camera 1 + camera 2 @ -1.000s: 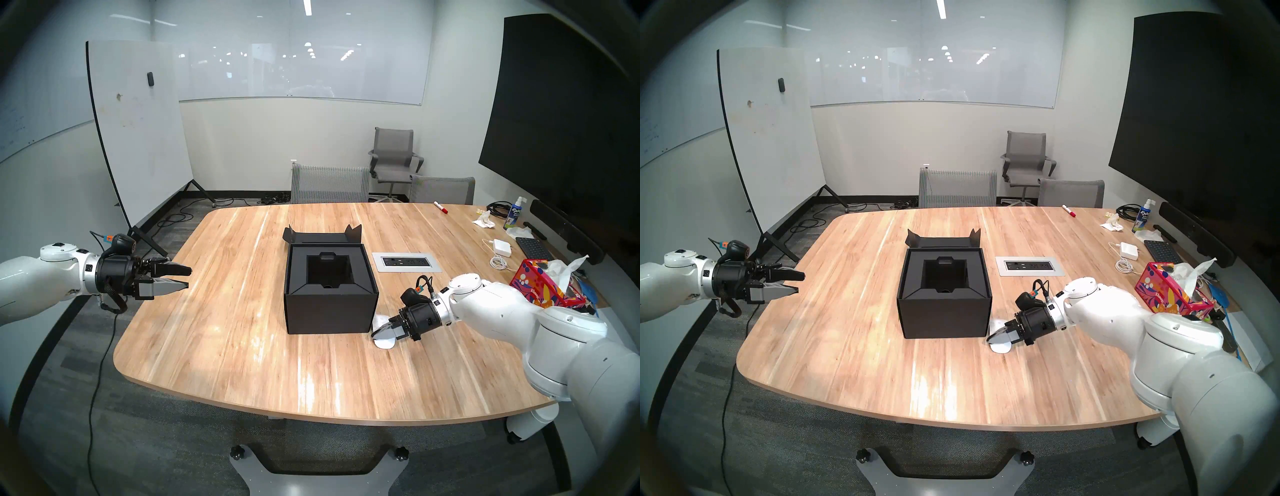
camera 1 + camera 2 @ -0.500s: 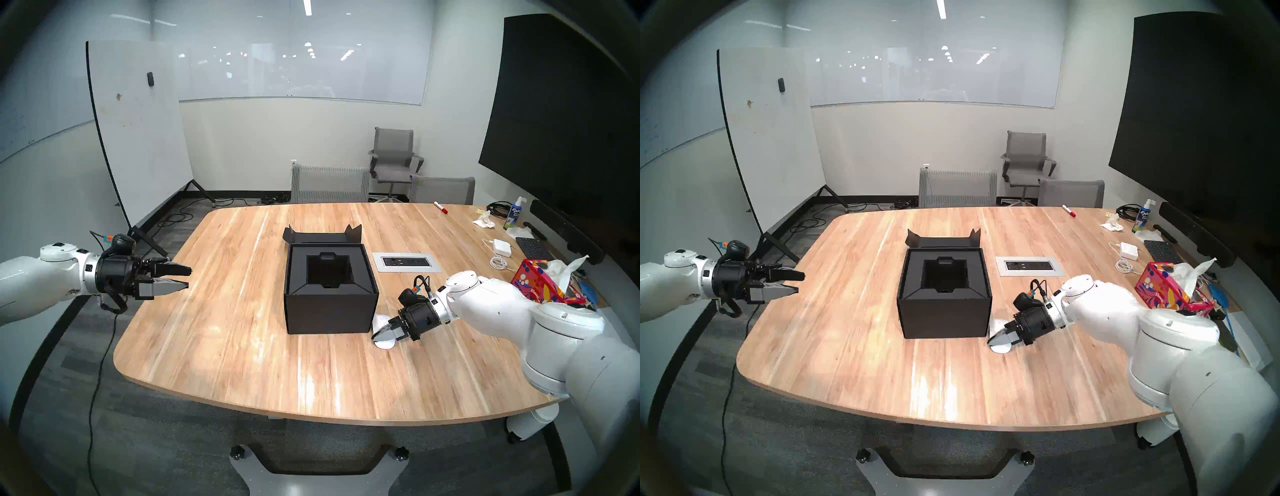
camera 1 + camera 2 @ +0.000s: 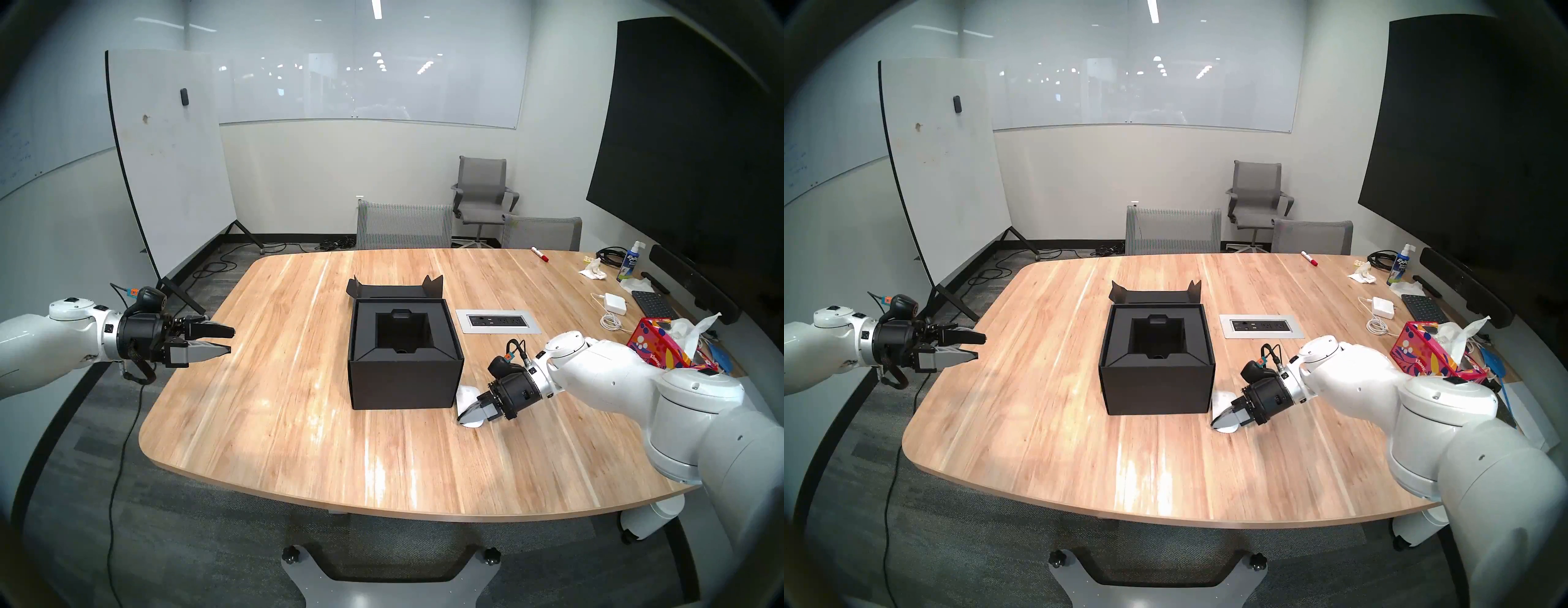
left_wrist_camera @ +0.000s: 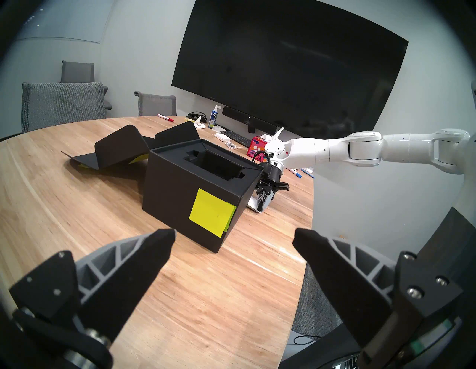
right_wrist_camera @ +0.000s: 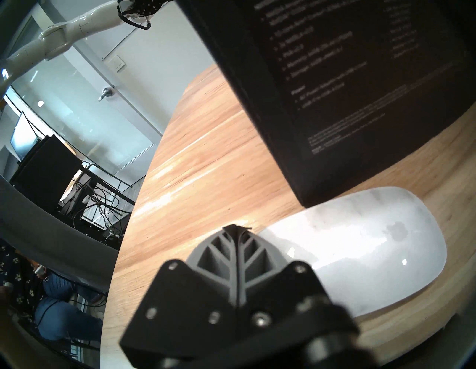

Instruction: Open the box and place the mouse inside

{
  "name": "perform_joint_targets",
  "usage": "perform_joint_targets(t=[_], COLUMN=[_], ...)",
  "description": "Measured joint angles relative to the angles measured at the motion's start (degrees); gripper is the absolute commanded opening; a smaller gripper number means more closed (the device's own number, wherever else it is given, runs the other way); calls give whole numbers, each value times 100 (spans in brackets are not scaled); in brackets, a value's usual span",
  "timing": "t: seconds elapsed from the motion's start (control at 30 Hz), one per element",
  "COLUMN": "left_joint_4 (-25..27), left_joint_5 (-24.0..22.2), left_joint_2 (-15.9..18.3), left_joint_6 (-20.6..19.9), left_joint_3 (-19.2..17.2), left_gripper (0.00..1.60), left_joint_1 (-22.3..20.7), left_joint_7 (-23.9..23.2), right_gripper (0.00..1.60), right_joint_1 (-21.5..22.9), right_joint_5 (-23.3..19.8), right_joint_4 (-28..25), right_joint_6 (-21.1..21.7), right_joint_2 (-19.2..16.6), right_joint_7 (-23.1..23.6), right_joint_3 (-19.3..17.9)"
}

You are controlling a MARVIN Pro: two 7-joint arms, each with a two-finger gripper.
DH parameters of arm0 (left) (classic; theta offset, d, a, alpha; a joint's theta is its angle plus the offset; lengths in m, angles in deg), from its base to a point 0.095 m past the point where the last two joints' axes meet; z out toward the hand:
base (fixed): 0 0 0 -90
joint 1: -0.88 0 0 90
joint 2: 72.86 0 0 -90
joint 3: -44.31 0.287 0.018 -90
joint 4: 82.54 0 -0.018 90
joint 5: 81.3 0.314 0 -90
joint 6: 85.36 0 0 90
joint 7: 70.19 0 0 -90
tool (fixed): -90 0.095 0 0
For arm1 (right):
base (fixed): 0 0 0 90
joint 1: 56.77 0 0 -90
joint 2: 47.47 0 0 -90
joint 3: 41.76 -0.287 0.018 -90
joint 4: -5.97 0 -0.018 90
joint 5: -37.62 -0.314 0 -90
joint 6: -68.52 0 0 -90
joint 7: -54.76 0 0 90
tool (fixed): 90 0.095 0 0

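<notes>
Closed right pincer (image 5: 236,226) overlaps mouse (image 5: 360,247) beside box (image 5: 334,77).

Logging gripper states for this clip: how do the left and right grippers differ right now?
The left gripper is open, fingers spread wide; the right gripper is shut with nothing between its fingers. The left hangs in the air over the table's left edge; the right sits low, over the mouse beside the box. Both hold nothing.
</notes>
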Motion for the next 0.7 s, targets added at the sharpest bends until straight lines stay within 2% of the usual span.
perform_joint_targets(t=[0.47, 0.7], left_joint_4=[0, 0], left_joint_5=[0, 0], left_joint_2=[0, 0], left_joint_6=[0, 0], left_joint_3=[0, 0], left_gripper=[160, 160], left_joint_1=[0, 0], left_joint_7=[0, 0], right_gripper=[0, 0], right_joint_1=[99, 134], right_joint_5=[-163, -245], right_joint_4=[-244, -295], right_joint_6=[200, 34], right_joint_2=[-193, -255], right_joint_7=[0, 0], right_joint_3=[334, 371])
